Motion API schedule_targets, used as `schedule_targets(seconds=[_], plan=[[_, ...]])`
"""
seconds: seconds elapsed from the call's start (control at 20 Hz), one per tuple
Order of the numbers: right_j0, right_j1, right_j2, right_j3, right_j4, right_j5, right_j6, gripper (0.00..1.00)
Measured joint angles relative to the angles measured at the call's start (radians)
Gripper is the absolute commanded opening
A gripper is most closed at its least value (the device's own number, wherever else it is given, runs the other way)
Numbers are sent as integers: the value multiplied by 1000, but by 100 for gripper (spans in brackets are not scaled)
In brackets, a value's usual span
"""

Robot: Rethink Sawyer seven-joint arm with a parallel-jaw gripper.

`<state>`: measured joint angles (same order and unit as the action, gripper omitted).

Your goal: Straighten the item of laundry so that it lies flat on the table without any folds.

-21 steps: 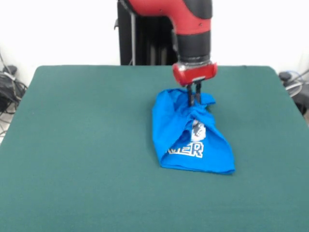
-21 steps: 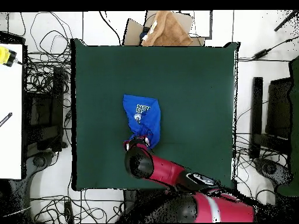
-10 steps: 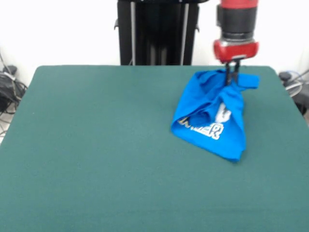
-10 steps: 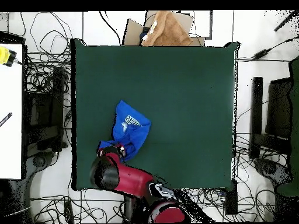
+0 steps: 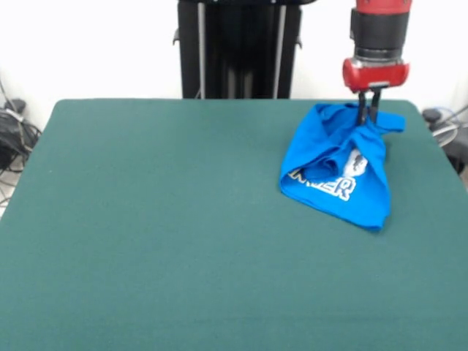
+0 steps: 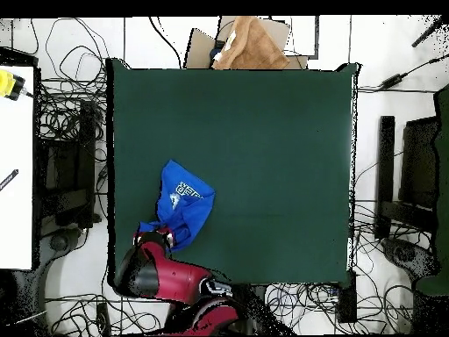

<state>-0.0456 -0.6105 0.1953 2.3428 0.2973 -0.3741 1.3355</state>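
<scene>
The item of laundry (image 5: 338, 172) is a bright blue T-shirt, bunched and folded, with white lettering showing on its near part. It lies at the far right of the table (image 5: 146, 219) in the front view. In the overhead view the item of laundry (image 6: 182, 206) sits near the lower left of the table (image 6: 263, 140). My gripper (image 5: 368, 117) comes straight down onto the shirt's far edge and is shut on a pinch of the blue cloth. In the overhead view the arm's red and black wrist covers the gripper (image 6: 156, 239).
The shirt lies close to the table's right edge and far corner in the front view. Cables and dark gear lie on the floor (image 5: 11, 128) beyond the table's sides. A brown cloth on a cardboard box (image 6: 248, 46) sits past the table's top edge in the overhead view.
My gripper has dragged the shirt rightward and toward the far corner in the front view. The shirt swung round as it went, and its lettered part now trails toward the near side.
</scene>
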Motion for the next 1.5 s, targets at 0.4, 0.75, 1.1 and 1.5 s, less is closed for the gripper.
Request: schedule_targets(seconds=[0.4, 0.75, 1.1, 1.5], plan=[[66, 25, -41, 0, -2, -49, 21, 0], [17, 44, -61, -2, -85, -79, 21, 0], [-85, 88, -62, -14, -210, -117, 21, 0], [-142, 120, -63, -22, -259, -119, 21, 0]])
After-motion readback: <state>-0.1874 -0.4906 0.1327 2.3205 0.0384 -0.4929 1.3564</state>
